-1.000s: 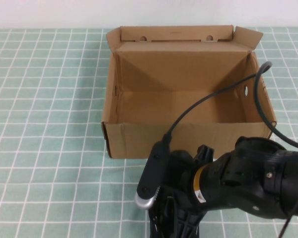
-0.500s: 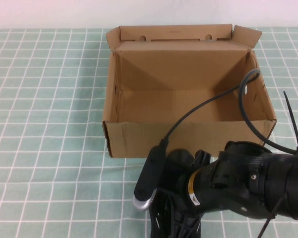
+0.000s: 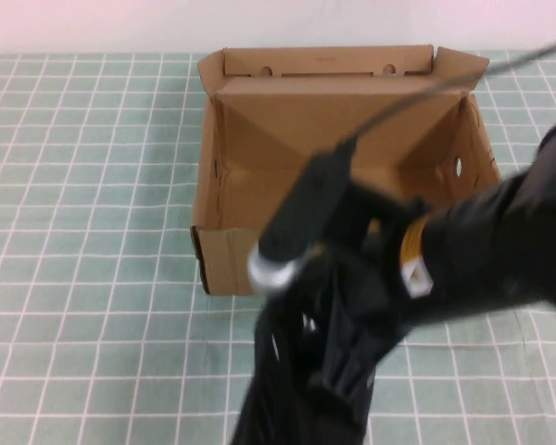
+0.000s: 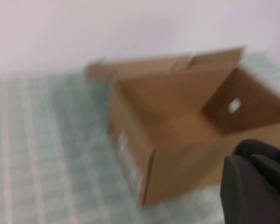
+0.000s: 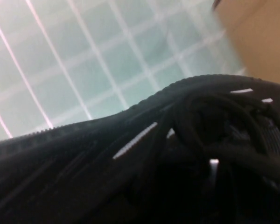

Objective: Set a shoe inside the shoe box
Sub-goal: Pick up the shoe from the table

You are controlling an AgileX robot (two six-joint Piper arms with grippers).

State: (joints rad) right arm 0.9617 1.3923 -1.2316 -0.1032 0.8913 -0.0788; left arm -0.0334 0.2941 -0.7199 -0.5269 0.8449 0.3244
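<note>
The black knit shoe (image 3: 301, 389) with silver-white dashes hangs in front of the open brown shoe box (image 3: 259, 261), lifted off the cloth. My right gripper (image 3: 335, 311) is shut on the shoe from above, and its fingers are hidden by the arm and the shoe. In the right wrist view the shoe (image 5: 130, 154) fills most of the picture, with a corner of the box (image 5: 266, 42) beyond it. The box interior is empty and its lid flap stands open at the back. In the left wrist view the box (image 4: 177, 158) shows, with a dark part of my left gripper (image 4: 252, 191) at the edge.
A green checked cloth (image 3: 83, 185) covers the table around the box. The right arm's black cable (image 3: 417, 93) arcs over the box. A pale wall runs behind the table's far edge.
My right arm has risen and moved toward the box, carrying the shoe up off the cloth. The cable has swung up with it. The box has not moved.
</note>
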